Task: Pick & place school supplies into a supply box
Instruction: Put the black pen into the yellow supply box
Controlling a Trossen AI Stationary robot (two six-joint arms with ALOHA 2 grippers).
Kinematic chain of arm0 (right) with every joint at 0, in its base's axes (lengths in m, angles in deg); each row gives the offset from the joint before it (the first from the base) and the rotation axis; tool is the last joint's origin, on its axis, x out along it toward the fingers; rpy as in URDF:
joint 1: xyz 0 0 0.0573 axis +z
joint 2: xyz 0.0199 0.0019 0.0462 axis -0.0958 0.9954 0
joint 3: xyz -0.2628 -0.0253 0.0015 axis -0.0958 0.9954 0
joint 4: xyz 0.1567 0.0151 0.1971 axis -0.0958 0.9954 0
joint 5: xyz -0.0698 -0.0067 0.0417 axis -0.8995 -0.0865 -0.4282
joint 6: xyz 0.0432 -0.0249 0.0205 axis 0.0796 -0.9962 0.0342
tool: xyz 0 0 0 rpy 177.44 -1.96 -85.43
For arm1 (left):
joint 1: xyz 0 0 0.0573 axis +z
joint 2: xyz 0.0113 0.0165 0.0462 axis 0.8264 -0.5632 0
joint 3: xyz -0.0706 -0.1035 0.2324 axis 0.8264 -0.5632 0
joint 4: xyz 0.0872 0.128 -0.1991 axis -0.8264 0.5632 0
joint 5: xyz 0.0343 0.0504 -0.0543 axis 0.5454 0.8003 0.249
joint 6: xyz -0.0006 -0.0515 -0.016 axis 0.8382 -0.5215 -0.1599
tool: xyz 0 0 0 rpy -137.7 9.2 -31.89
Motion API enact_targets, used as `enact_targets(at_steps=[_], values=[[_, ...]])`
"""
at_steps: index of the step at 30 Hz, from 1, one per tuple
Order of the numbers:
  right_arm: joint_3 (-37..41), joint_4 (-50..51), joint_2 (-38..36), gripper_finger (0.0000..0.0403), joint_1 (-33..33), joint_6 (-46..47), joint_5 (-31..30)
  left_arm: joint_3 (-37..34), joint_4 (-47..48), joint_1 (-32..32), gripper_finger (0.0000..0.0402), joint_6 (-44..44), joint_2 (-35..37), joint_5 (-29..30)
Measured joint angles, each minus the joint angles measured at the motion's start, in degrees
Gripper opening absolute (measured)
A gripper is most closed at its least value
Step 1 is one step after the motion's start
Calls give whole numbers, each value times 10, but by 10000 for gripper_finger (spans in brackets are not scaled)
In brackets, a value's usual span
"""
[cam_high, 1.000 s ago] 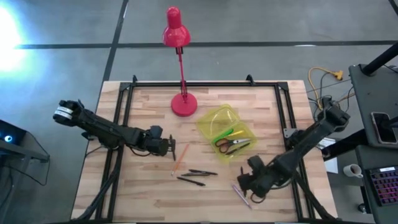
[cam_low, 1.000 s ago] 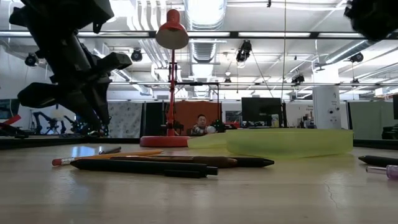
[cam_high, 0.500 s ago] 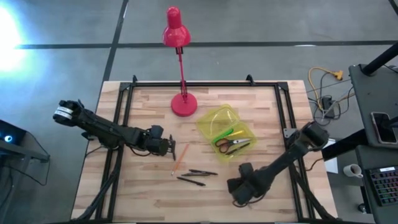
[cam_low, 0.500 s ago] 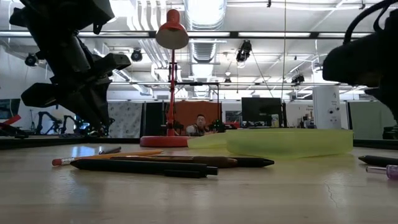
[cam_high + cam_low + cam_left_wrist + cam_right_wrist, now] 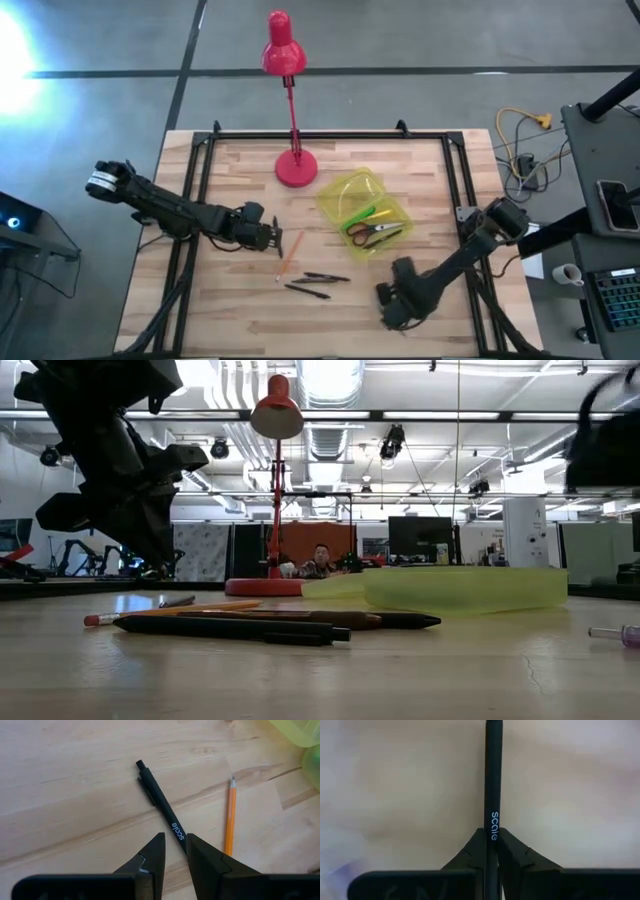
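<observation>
Wooden table [image 5: 240,290]: right gripper [image 5: 490,851] pinches a black pen [image 5: 493,780]; left gripper [image 5: 173,856], nearly closed, hovers empty above another black pen [image 5: 160,802].

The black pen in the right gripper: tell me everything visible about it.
The black pen is slim, matte and plastic-looking, with white "scale" lettering on its barrel. The right gripper is clamped on it, and it sticks straight out past the fingertips over the blurred wooden table. From above the gripper hides it, near the front right.

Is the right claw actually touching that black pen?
Touching. The right wrist view shows the right gripper closed on the black pen, both fingers pressed against its barrel with no gap.
</observation>
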State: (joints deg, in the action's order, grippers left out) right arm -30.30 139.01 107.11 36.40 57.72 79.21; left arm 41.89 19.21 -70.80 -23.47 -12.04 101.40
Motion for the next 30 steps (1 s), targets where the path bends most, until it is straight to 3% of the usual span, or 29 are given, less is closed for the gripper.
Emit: enact_targets(at_steps=[5,7,12,16,24,30], values=[[-40,127,-107,14,37,80,-62,0,0,0,62,0,0,0],[-40,118,-145,14,31,87,-102,-1,0,0,62,0,0,0],[-5,108,-213,22,-65,91,-193,-1,-1,0,62,0,0,0],[30,0,-223,40,-158,98,-262,-1,-5,0,62,-2,0,0],[113,-291,-201,67,-257,125,-244,9,-6,0,62,-3,0,1],[116,-243,-205,93,-263,128,-230,15,-5,0,62,-3,0,1]])
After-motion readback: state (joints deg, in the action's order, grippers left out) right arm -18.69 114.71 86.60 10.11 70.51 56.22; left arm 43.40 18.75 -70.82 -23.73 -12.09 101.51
